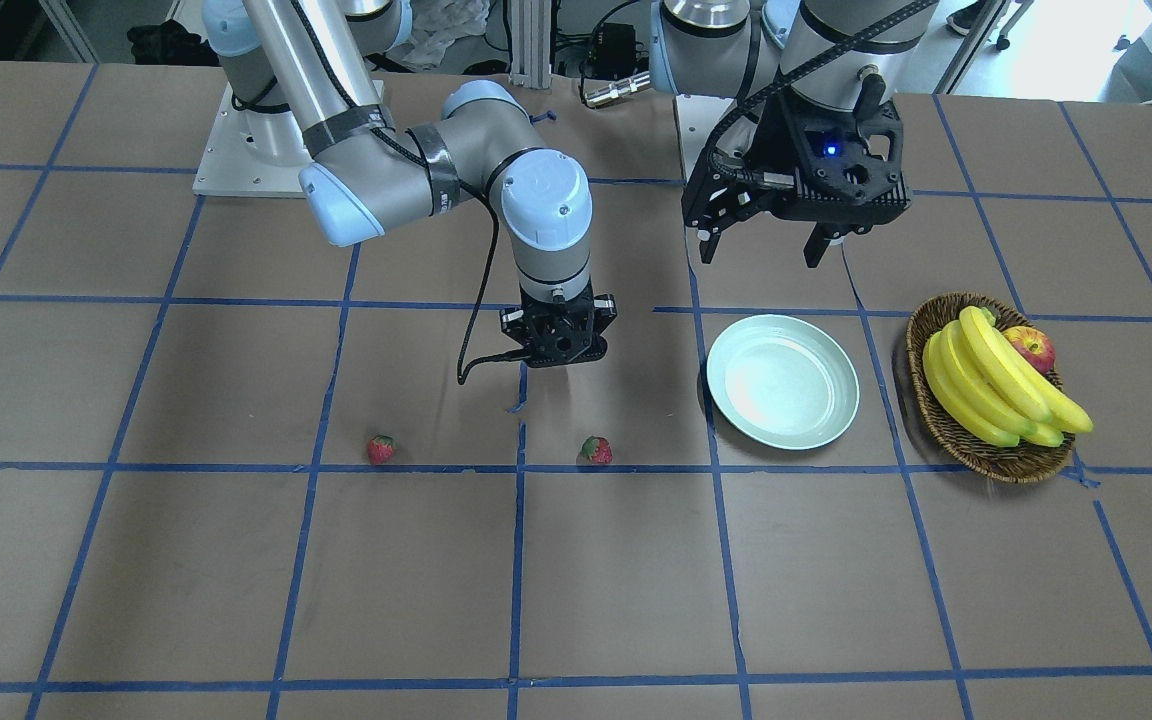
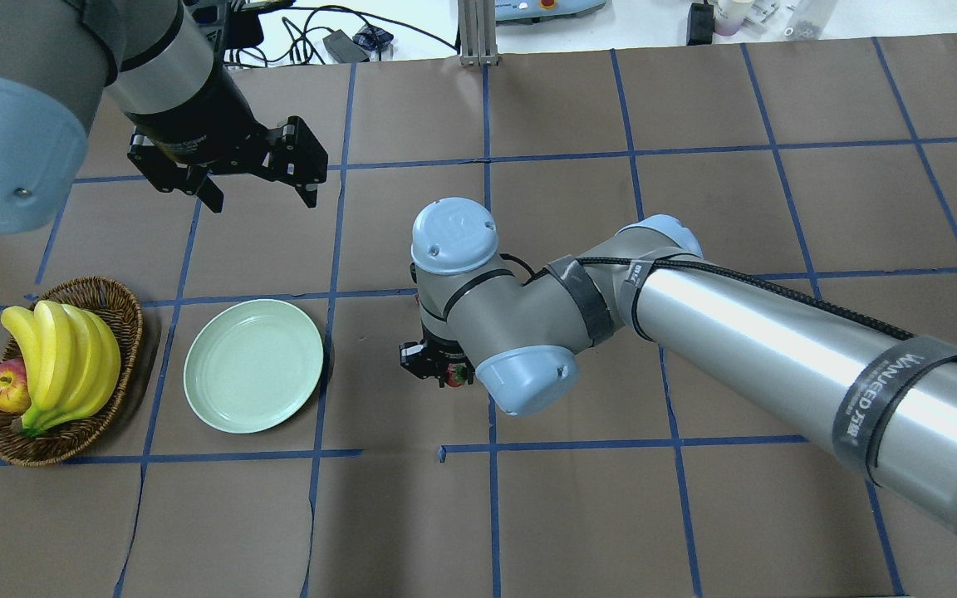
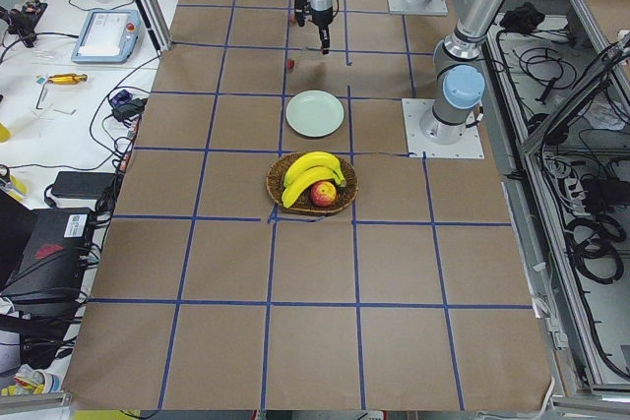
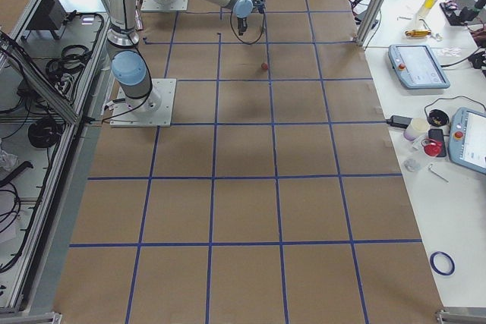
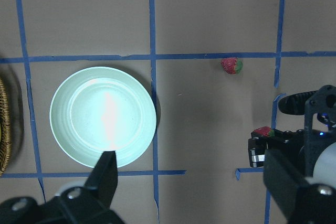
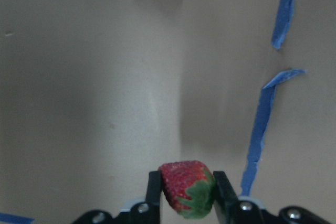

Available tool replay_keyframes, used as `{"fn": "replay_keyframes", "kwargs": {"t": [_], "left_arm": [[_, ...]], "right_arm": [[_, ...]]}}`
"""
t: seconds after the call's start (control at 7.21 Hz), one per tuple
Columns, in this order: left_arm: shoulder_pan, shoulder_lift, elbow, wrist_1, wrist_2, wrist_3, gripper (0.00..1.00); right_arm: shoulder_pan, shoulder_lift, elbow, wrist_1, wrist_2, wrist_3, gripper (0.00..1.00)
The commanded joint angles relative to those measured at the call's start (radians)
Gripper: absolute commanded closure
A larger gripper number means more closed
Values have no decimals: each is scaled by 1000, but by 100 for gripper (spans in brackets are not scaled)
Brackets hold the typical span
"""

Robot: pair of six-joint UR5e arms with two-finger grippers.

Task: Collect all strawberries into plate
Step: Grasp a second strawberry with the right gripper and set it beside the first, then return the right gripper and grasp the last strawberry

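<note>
Right wrist-mounted view: right gripper clamps a strawberry at the fingertips; shallow hold, could slip before reaching the plate.

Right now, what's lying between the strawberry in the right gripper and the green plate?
Nothing stands there: only bare brown table paper crossed by one blue tape line separates the held strawberry from the plate, clearest in the left wrist view.
</note>
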Motion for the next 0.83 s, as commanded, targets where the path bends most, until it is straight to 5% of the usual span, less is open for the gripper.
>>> {"fn": "replay_keyframes", "kwargs": {"t": [0.0, 0.69], "left_arm": [[0, 0, 0, 0, 0, 0, 0], [0, -1, 0, 0, 2, 0, 0]], "right_arm": [[4, 6, -2, -16, -12, -6, 0], [-301, -11, 5, -18, -232, -279, 0]]}}
